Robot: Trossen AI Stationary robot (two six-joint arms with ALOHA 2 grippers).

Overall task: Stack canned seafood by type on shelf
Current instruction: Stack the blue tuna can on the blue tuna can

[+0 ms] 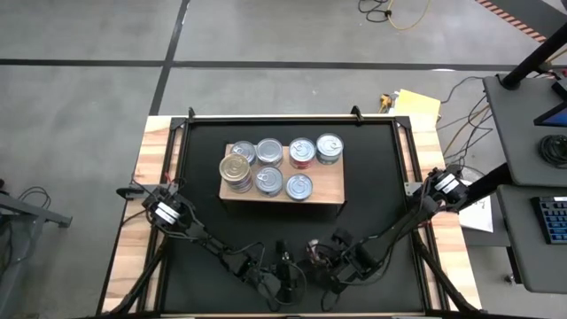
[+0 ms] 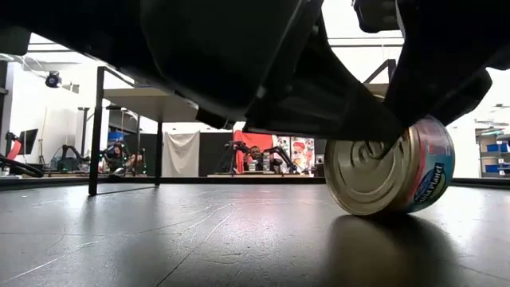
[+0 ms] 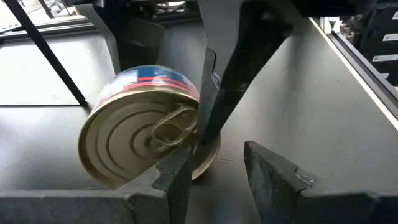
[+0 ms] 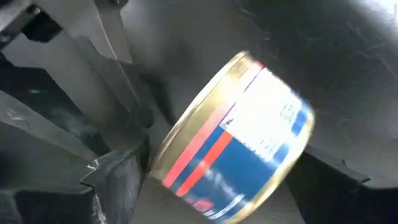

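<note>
A light-wood shelf [image 1: 330, 190] sits mid-table and carries several tins: one gold-lidded stack [image 1: 236, 168] at its left end, the others silver-lidded [image 1: 301, 151]. Near the table's near edge, one gold-lidded tin with a blue, red and white label [image 2: 390, 169] stands tilted on its rim. My right gripper [image 1: 321, 257] is shut on it. My left gripper [image 3: 217, 163] is open just to the tin's left, fingers pointing at the lid, one fingertip [image 3: 177, 177] in front of the lid's lower rim. My right gripper pinches the tin between its two fingers, one finger [image 3: 214, 99] lying across the gold lid beside the pull tab [image 3: 174, 127], the other [image 4: 336, 171] behind the bottom face. The tin [image 4: 239, 146] is tilted on edge, its lower rim [image 2: 374, 212] at the mat. My left gripper: whether its fingertip touches the tin's rim, I cannot tell.
The black mat [image 1: 381, 168] covers the tabletop inside a metal frame. Both arms meet low over the near middle of the table. The shelf's right front corner [image 1: 332, 197] is bare wood. Cables and a desk stand beyond the table's right edge.
</note>
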